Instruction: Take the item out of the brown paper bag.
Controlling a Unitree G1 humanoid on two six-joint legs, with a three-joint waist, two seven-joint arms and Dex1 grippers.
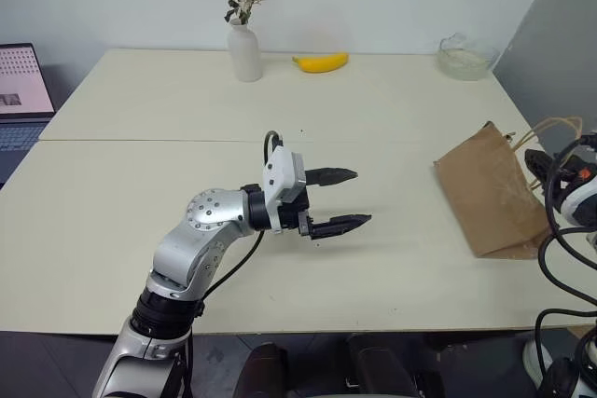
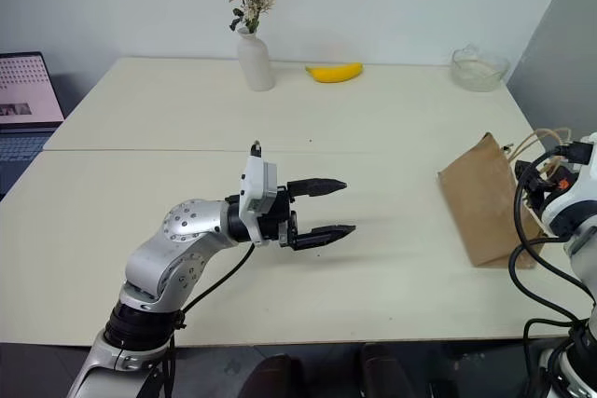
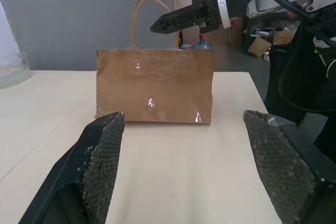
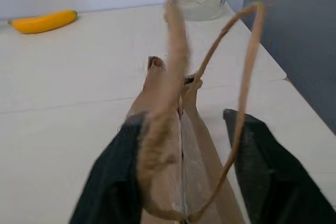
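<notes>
Standing upright near the right edge of the table (image 1: 187, 184), the brown paper bag (image 1: 490, 198) is seen with its mouth pinched nearly flat, so the item to be removed is hidden and is presumably inside. The right claw (image 3: 173, 20) is held at the bag's top, where the tan cord handles (image 4: 239, 93) loop up between its two dark fingers (image 4: 113, 182); the fingers are spread either side of the bag's upper edge, and whether paper or cord is actually pinched cannot be told. The left claw (image 1: 340, 200) is held level over the middle of the table, its jaws wide open and empty, pointed toward the bag as if kept ready to steady it. A banana (image 1: 321, 62), a vase of dried flowers (image 1: 245, 44) and a glass bowl (image 1: 464, 58) are set along the far side.
</notes>
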